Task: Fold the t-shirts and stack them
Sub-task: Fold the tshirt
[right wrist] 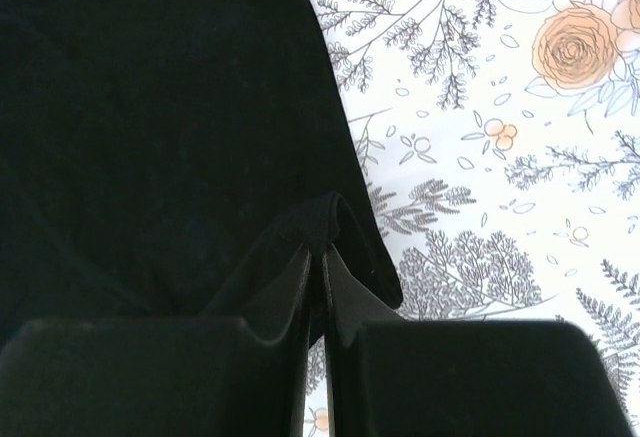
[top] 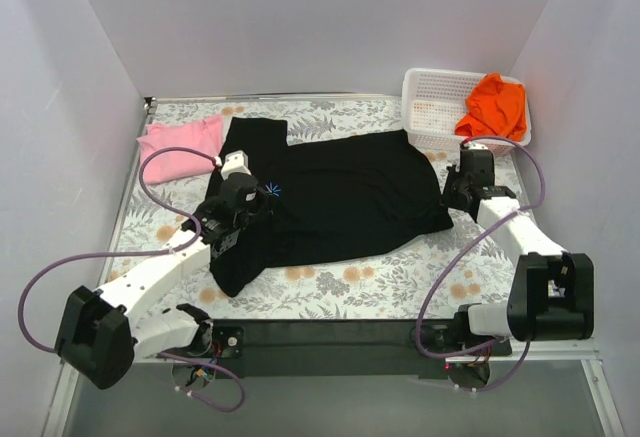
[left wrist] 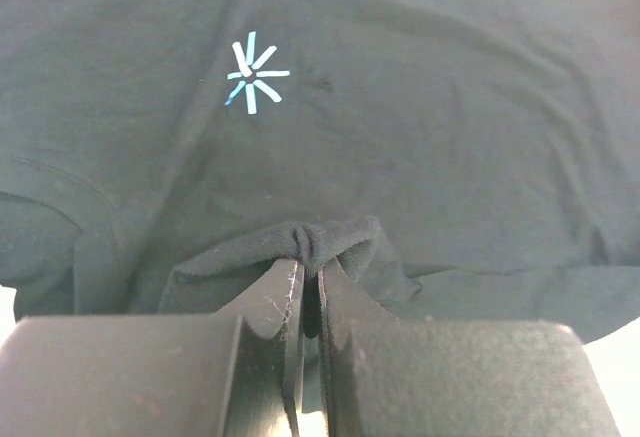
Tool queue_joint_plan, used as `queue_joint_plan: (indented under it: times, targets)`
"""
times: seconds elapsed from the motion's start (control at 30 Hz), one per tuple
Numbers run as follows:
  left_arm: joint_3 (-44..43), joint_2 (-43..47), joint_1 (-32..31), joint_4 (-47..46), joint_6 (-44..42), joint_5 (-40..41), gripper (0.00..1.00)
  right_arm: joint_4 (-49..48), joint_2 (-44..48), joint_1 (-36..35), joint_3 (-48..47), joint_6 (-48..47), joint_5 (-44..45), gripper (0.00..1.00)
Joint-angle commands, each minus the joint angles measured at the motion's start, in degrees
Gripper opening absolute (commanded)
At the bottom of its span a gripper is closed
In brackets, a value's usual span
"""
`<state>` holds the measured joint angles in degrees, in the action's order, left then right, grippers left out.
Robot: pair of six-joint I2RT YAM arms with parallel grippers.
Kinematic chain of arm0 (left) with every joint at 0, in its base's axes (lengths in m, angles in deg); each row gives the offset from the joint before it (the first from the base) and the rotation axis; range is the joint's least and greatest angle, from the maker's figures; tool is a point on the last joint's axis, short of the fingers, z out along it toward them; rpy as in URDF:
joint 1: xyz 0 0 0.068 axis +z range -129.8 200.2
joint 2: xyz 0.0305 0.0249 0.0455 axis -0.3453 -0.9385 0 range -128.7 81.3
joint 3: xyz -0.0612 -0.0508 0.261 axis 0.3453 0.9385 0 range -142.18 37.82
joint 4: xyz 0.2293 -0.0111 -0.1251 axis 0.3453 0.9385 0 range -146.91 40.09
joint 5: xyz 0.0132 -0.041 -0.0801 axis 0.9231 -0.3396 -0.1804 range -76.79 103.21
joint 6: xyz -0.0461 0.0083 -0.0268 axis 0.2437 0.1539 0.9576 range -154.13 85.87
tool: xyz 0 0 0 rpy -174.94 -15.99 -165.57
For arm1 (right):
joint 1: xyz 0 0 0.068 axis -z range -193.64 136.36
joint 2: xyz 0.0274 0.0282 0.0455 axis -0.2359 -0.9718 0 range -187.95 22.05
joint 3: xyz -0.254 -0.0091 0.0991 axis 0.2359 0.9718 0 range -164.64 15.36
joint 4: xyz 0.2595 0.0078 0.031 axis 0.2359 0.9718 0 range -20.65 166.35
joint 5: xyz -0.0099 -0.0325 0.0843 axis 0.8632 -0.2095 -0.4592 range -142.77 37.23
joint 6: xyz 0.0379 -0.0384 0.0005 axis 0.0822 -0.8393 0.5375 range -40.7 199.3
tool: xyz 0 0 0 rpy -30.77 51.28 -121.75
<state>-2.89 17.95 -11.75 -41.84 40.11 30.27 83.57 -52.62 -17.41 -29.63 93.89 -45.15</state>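
**Black t-shirt** (top: pixel 340 197): we find it spread flat on the floral desk (top: pixel 400 277), its long axis running left to right between the two arms. We judge the coming fold turns on that axis, as each arm has the end nearer its own side.

**Left gripper** (left wrist: pixel 305 267): closed, pinching a small bunched fold of the black cloth. The chest mark lies just beyond its tips.

**Right gripper** (right wrist: pixel 318 252): closed on the shirt's right edge. The cloth runs off to its left and bare desk shows to its right.

**Pink t-shirt** (top: pixel 180 147): far left corner, touching the black one's left edge.

**Orange t-shirt** (top: pixel 495 105): crumpled in the white mesh basket (top: pixel 425 92), far right.

**Marks**: a small blue starburst (left wrist: pixel 255 74) on the black shirt. We can read no lettering or brand anywhere.
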Motion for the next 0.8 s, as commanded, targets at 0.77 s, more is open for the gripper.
queue_joint_plan:
  times: [0.77]
  targets:
    - [-4.38,-2.65,9.88,-5.05,-4.1,-3.51,0.0,-2.36,-17.17,-0.1,-18.72,-2.28,-0.67,0.01]
